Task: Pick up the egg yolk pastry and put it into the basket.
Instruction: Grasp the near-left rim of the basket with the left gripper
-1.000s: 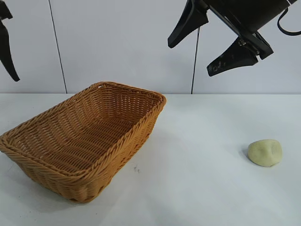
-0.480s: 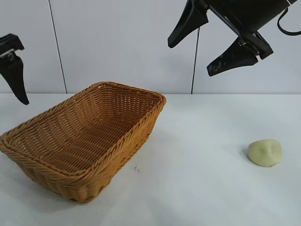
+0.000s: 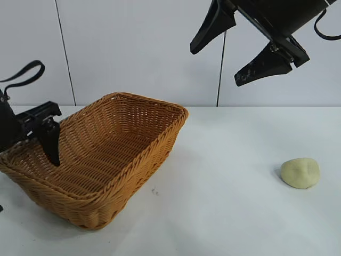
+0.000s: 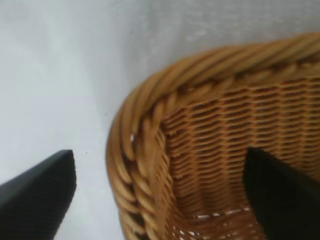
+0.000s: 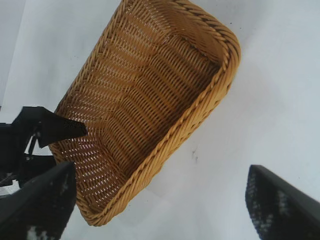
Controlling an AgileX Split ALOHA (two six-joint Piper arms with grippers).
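I see the pale, dimpled egg yolk pastry (image 3: 300, 172) lying on the table, well apart from the empty orange wicker basket (image 3: 139, 160).

A white table (image 3: 234, 213) carries two things — the basket (image 3: 128, 160) toward the left, set at an angle, and the pastry (image 3: 300, 173) well apart from it at the right. A small dark speck (image 3: 154, 191) marks the tabletop just beside the basket's near long side — between the two.
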